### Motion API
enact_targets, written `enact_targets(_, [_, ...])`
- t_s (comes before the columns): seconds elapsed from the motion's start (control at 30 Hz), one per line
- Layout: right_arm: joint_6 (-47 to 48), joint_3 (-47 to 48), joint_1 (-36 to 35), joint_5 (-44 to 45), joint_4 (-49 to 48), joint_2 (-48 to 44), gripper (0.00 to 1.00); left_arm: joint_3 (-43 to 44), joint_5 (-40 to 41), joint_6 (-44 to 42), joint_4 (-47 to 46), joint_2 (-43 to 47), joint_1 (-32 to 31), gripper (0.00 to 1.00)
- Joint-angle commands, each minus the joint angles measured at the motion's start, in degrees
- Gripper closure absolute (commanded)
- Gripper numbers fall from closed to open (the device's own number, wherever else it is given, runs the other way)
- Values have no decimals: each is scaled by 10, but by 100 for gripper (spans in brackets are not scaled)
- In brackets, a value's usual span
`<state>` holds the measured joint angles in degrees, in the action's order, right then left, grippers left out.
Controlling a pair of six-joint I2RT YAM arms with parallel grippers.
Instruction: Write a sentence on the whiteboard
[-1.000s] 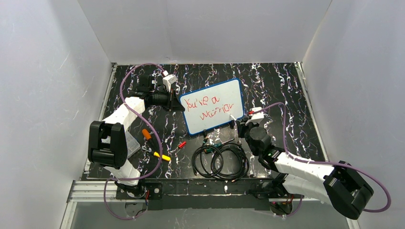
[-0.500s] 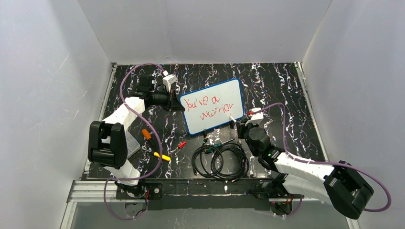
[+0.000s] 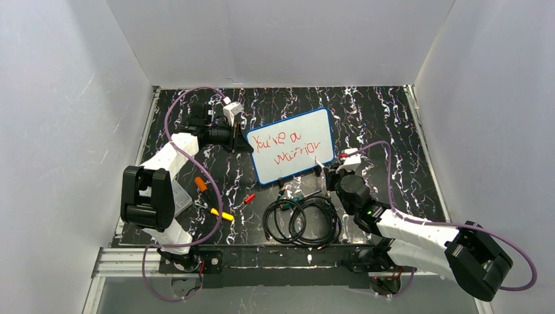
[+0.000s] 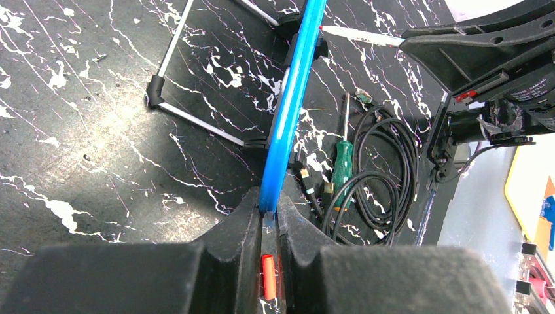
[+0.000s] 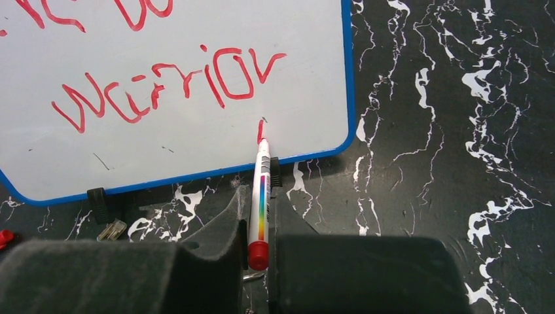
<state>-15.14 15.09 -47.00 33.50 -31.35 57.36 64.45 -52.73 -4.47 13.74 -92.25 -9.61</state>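
A black desk (image 3: 379, 124) veined with white sits inside plain white walls. The whiteboard (image 3: 292, 145) stands propped at a tilt on thin metal legs (image 4: 196, 118). The left pincer (image 4: 267, 206) is closed on the board's blue frame at one short edge, so the board runs edge-on straight ahead of its fingers. The sentence (image 3: 286, 147), in red, fills two lines on the face. The right pincer (image 5: 260, 203) is clamped on a marker (image 5: 262, 167) with a rainbow stripe and a red end cap. The marker's tip touches the board just ahead of that pincer, at a short red stroke (image 5: 260, 131) below the last letters of the lower line. Two black clips (image 5: 98, 199) sit on the frame edge nearest this pincer. Behind the right pincer, toward the arm bases, lie a coiled black cable (image 3: 302, 221) and a green-handled screwdriver (image 4: 341, 163). Behind the left pincer, beside its arm, is a clear plastic box (image 3: 178, 196); its contents cannot be made out
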Motion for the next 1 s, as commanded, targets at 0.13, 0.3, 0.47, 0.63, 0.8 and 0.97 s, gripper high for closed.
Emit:
enact_targets(0.13, [30,17,-2,39,-43,-14,99,10,-4,-6,5,21,-2,100])
enact_targets(0.3, [40,26,-2,33,-53,-3,99,10,-5,-6,5,20,-2,100])
enact_targets(0.47, [39,29,-2,13,-58,2,99,10,-5,-6,5,19,-3,100])
enact_targets(0.63, [38,30,-2,11,-56,0,99,10,-5,-6,5,19,-3,100])
enact_targets(0.8, [39,29,-2,15,-63,2,99,10,-4,-6,5,19,-3,100])
enact_targets(0.97, [43,24,-2,37,-76,0,99,10,-4,-6,5,19,-3,100])
